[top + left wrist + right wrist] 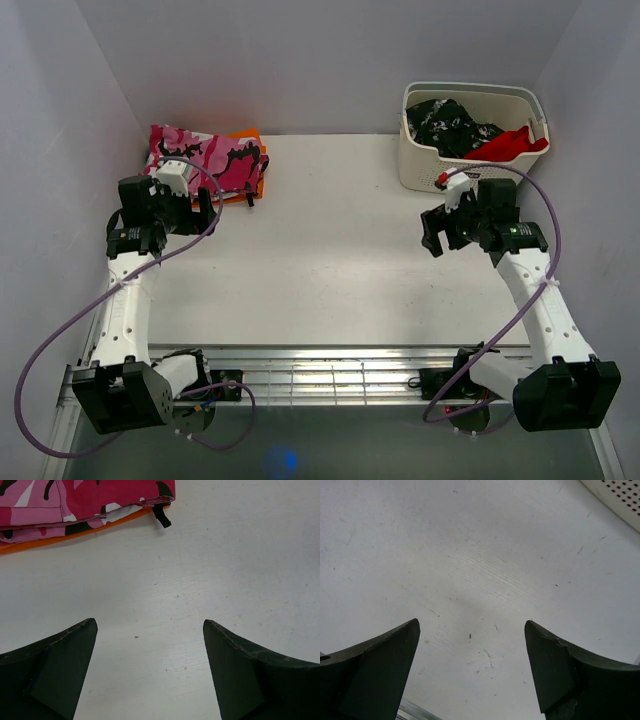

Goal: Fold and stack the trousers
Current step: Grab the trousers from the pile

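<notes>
- The trousers (508, 146) lie in the white basket (418, 172) at the far right corner of the table (330, 260). They are a crumpled bright-red heap against the basket's right wall, with part of the cloth reaching up to the rim.
- A black-and-white patterned garment (450, 125) shares the basket, filling its left and middle just beside the red cloth.
- The right claw (432, 230) hangs over bare table in front of the basket, on the near side of its front left corner. The trousers sit farther back and to the right of it, inside the basket, not touching the claw.
- In the right wrist view, the right claw (472, 625) has its two dark fingers spread wide with only scuffed white tabletop between them; it holds nothing. A strip of the basket's perforated wall (620, 500) shows in the upper right corner.
- The left claw (207, 203) is at the far left of the table, well apart from the trousers, which are across the table's whole width from it.
- From the left wrist view, the left claw (150, 625) is also spread wide and empty, with bare table between its fingers.
- Just beyond the left claw lies a folded pink-black-white camouflage garment (75, 505) resting on an orange garment (50, 541) whose edge shows beneath it. A short black strap (162, 516) hangs from the camouflage garment's corner onto the table.
</notes>
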{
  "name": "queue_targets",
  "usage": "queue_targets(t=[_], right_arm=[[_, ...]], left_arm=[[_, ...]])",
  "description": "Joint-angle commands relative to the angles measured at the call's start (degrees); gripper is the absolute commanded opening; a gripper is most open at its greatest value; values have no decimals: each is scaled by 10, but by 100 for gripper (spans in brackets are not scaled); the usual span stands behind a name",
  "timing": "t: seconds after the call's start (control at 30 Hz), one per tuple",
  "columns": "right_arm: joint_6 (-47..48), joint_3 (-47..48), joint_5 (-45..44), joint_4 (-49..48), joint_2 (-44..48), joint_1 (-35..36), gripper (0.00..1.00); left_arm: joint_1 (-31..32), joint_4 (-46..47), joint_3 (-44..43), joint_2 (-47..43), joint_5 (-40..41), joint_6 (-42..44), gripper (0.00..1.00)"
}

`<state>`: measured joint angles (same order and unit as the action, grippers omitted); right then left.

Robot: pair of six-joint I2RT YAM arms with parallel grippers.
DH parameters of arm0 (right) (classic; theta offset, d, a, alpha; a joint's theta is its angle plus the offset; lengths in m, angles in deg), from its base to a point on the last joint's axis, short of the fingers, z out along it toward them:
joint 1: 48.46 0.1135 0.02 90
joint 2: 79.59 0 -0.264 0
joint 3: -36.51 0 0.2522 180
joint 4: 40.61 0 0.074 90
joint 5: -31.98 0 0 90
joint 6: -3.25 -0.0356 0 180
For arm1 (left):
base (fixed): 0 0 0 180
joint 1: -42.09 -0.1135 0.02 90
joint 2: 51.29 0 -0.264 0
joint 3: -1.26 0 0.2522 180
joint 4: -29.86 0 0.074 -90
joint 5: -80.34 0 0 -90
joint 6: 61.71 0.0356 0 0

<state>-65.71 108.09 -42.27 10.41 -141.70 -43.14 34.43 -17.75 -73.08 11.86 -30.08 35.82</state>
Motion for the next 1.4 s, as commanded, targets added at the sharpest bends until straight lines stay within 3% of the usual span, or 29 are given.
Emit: queue_targets(t=[0.0, 0.17, 0.43, 0.53, 0.87, 1.3, 1.37], right_arm=[[-25, 98, -33, -15, -38, -1, 90], [-28, 292, -68, -3, -173, -8, 90], [-52, 699, -109, 28, -445, -43, 90], [-54, 760, -146, 13, -509, -45, 90], [-96, 677, -254, -53, -537, -149, 90], [-88, 673, -143, -68, -644, -185, 90], [-89, 673, -133, -64, -657, -186, 95]], left_arm=[[0, 1, -35, 2, 7, -1, 98], [0, 9, -85, 10, -55, -17, 98], [0, 44, -105, 22, -109, -100, 98], [0, 48, -105, 27, -122, -96, 98], [0, 50, -63, 10, -102, -87, 98], [0, 41, -45, 25, -81, -89, 98], [0, 35, -52, 32, -77, -88, 98]])
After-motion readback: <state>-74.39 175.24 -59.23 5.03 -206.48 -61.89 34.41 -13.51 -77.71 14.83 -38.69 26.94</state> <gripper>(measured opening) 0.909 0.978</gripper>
